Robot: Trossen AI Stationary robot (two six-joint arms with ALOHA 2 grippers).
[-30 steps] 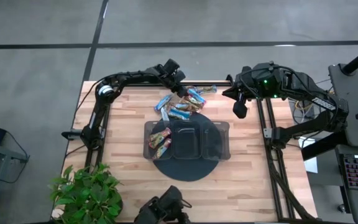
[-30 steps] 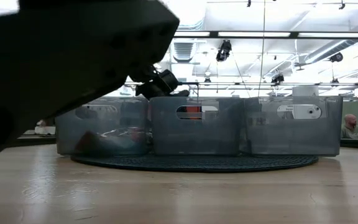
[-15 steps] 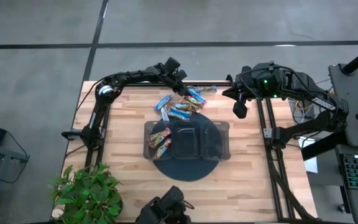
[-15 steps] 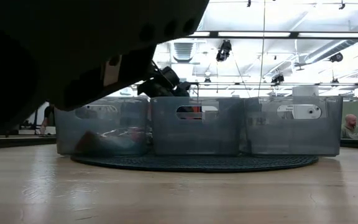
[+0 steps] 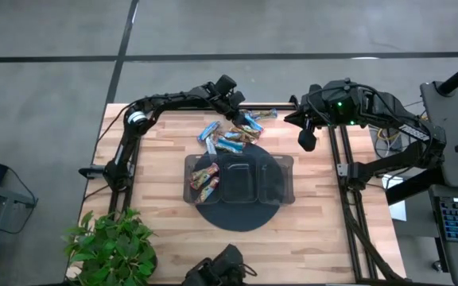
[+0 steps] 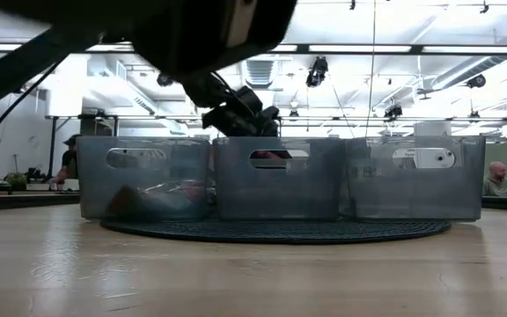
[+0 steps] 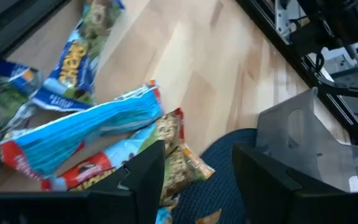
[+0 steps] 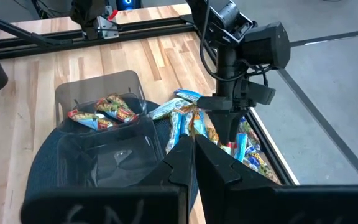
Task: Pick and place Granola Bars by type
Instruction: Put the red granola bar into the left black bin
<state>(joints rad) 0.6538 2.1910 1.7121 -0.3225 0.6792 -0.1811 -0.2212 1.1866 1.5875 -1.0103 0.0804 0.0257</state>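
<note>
Several granola bars (image 5: 233, 133) lie heaped on the wood at the far side: light blue, dark blue and reddish ones (image 7: 86, 134). My left gripper (image 5: 239, 111) hangs open just above the heap (image 8: 191, 121), slanting down; its fingers (image 7: 145, 180) stand over a brownish bar (image 7: 180, 155) without touching it. A dark three-compartment tray (image 5: 281, 179) stands on a round mat, with reddish bars (image 5: 203, 176) in its left compartment. My right gripper (image 5: 307, 143) waits shut, raised at the far right.
The round dark mat (image 5: 241, 214) lies under the tray at mid-table. A potted plant (image 5: 114, 246) stands at the near left corner, and a dark object (image 5: 223, 272) at the near edge. Black frame rails (image 5: 344, 159) run along the right side. A person (image 6: 498, 180) sits beyond the table.
My left gripper has drifted a little toward the table's right edge and slightly up over the heap, staying open. The dark shape that filled the low view's upper left has drawn away upward.
</note>
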